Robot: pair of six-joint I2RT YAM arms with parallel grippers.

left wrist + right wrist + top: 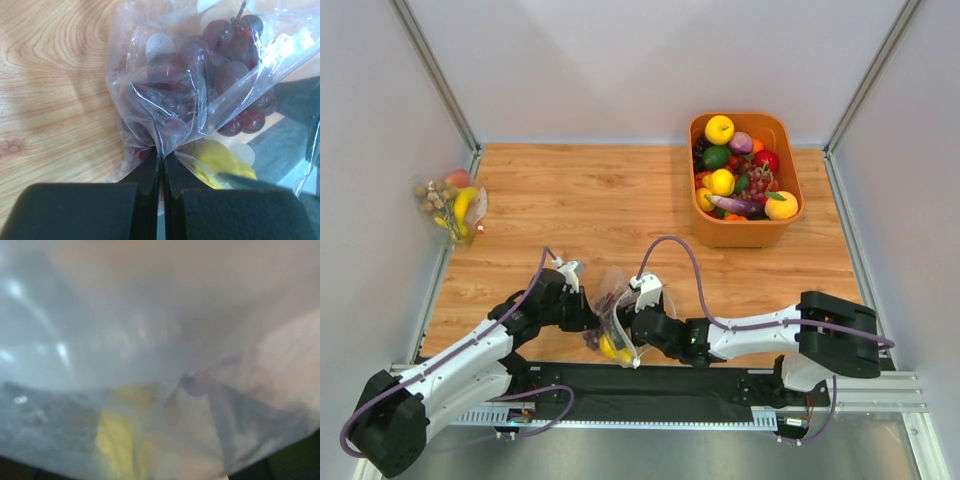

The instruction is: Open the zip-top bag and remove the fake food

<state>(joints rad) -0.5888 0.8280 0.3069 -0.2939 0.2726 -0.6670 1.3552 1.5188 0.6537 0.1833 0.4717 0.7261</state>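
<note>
The clear spotted zip-top bag [613, 315] hangs between my two grippers at the near edge of the table. It holds dark purple grapes [235, 55] and a yellow fruit [220, 160]; the orange-yellow fruit is hidden. My left gripper [161, 155] is shut on a pinch of the bag's plastic [165, 100]. My right gripper [632, 325] presses into the bag from the right. In the right wrist view blurred plastic [150, 340] covers the lens, with a yellow patch [117, 435] behind it, and its fingers are hidden.
An orange bin [748, 226] full of mixed fake fruit stands at the back right. A second clear bag [452, 205] with banana, peach and brown nuts lies at the left wall. A black strip [650, 380] runs along the near edge.
</note>
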